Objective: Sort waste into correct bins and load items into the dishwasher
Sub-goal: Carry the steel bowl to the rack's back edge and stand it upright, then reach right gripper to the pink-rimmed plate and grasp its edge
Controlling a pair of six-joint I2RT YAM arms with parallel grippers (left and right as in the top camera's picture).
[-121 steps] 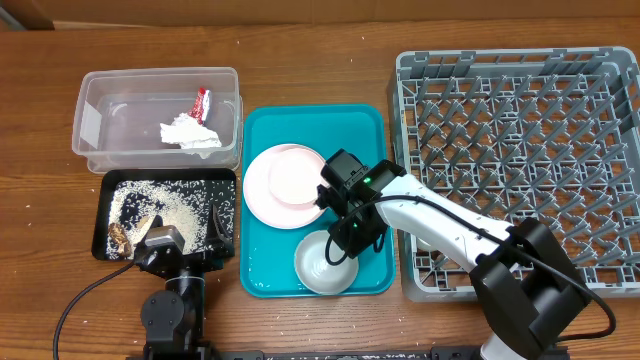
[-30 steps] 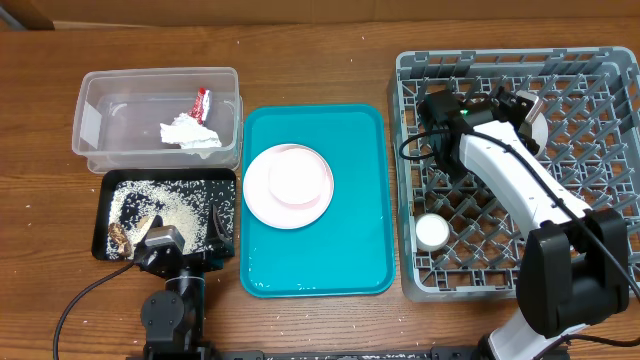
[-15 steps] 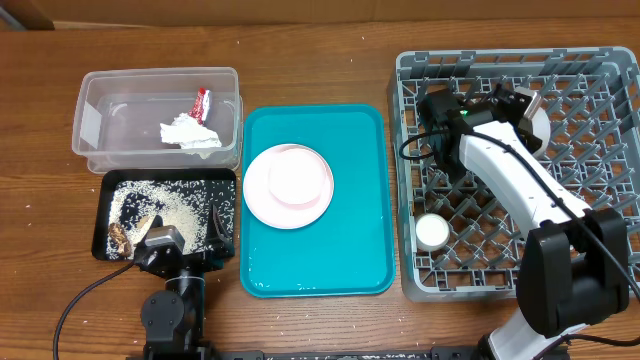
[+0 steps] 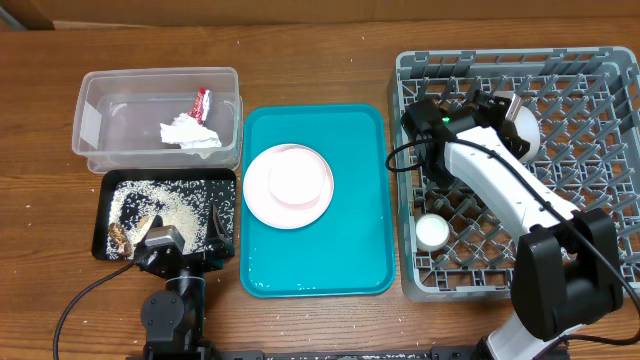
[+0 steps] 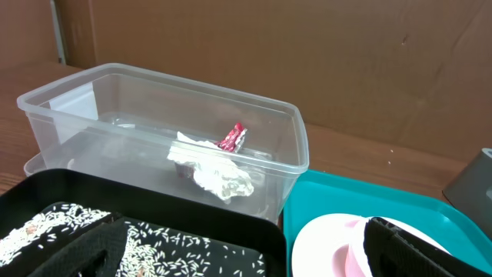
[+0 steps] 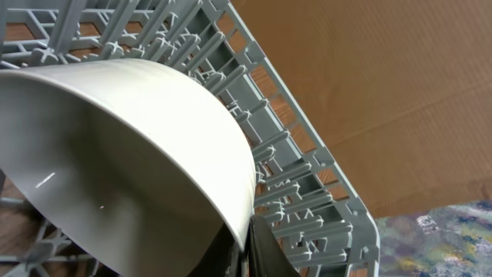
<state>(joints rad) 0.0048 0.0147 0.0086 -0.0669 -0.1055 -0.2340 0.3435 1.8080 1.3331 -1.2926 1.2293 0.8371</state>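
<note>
My right gripper is shut on the rim of the pale bowl, held on edge among the pegs of the grey dish rack; the right wrist view shows the bowl clamped between my fingers. A small white cup stands in the rack's front left. The pink-rimmed plate lies on the teal tray. The clear tub holds the white tissue and red wrapper. The black tray holds rice and scraps. My left gripper rests open over the black tray's front edge. Chopsticks are not in view.
The left wrist view shows the clear tub with the tissue and wrapper, the black tray and the plate. Bare wooden table surrounds everything; the rack fills the right side.
My right arm carried the bowl from the teal tray into the dish rack. Over the last second it has shifted slightly left, tipping the bowl on edge. The left arm is still.
</note>
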